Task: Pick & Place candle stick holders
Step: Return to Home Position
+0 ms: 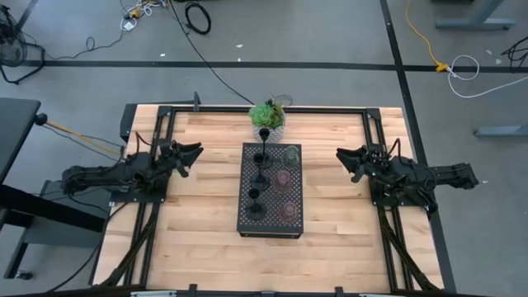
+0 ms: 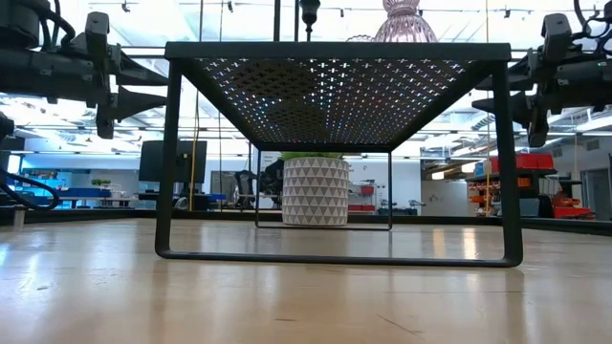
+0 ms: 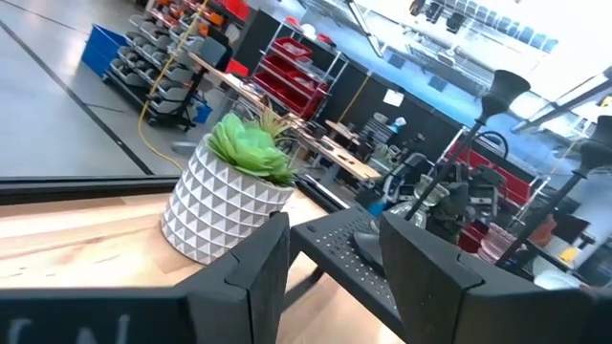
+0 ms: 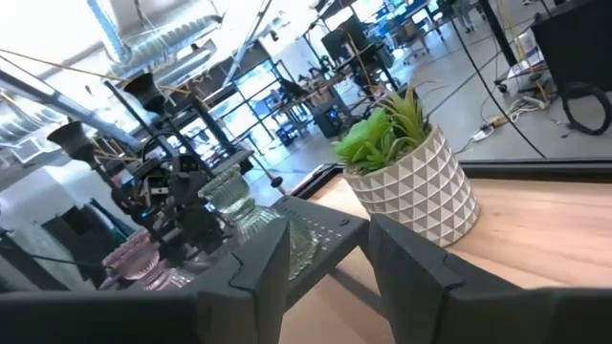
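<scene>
So all six pieces sit on top of the black perforated shelf (image 1: 271,224) in the middle of the table (image 1: 198,223). The three black candle holders (image 1: 260,176) line up along the shelf's left side. The glass ones run down the right: the clear glass cup (image 1: 291,153) is nearest the potted plant (image 1: 268,115), then come the two pink cups (image 1: 285,178), one behind the other. The plant stands just off the shelf's far end. The left gripper (image 1: 196,151) hangs above the table well left of the shelf, jaws partly apart, holding nothing. The right gripper (image 1: 340,155) mirrors it on the right side, also parted and empty. Neither touches anything.
</scene>
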You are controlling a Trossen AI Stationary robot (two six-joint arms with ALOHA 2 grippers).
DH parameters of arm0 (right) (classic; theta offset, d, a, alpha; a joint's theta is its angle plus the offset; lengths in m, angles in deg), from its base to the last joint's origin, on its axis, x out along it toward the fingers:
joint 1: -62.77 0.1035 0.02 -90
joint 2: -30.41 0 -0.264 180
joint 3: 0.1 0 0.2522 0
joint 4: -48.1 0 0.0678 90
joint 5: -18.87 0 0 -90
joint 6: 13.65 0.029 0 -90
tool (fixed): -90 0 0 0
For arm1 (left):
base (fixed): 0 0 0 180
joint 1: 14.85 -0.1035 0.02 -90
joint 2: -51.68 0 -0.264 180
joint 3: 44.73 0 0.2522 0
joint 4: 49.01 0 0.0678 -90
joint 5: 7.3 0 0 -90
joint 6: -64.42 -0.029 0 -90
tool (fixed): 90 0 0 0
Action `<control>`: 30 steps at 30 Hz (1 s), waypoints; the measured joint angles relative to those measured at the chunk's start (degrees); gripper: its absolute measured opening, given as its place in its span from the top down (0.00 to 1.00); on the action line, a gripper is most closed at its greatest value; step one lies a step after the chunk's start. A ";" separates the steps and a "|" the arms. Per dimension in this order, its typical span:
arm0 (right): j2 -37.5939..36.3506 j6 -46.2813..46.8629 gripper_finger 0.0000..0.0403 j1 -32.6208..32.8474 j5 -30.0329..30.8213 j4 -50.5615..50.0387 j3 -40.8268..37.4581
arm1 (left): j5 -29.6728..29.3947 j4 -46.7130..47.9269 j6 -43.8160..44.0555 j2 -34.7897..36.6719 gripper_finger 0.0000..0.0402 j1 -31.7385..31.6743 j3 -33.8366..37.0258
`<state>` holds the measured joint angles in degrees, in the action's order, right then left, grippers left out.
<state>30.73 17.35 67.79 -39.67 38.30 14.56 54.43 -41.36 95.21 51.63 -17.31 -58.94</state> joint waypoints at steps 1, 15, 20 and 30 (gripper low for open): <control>0.00 0.00 0.64 0.02 0.03 0.04 0.00 | 0.00 0.00 0.00 0.00 0.58 -0.19 0.00; 0.28 -21.50 0.64 -0.01 3.43 0.02 0.00 | 0.04 -0.02 0.01 0.00 0.58 -2.07 0.02; 0.86 -29.61 0.64 0.00 3.12 0.00 0.00 | 0.04 -0.02 0.00 0.00 0.58 -2.31 0.02; 1.81 -23.48 0.64 0.04 -1.04 0.00 0.00 | 0.04 -0.03 0.00 0.00 0.58 -2.31 0.02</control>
<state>32.54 -6.13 67.83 -40.71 38.30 14.56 54.48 -41.39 95.21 51.63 -19.62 -58.92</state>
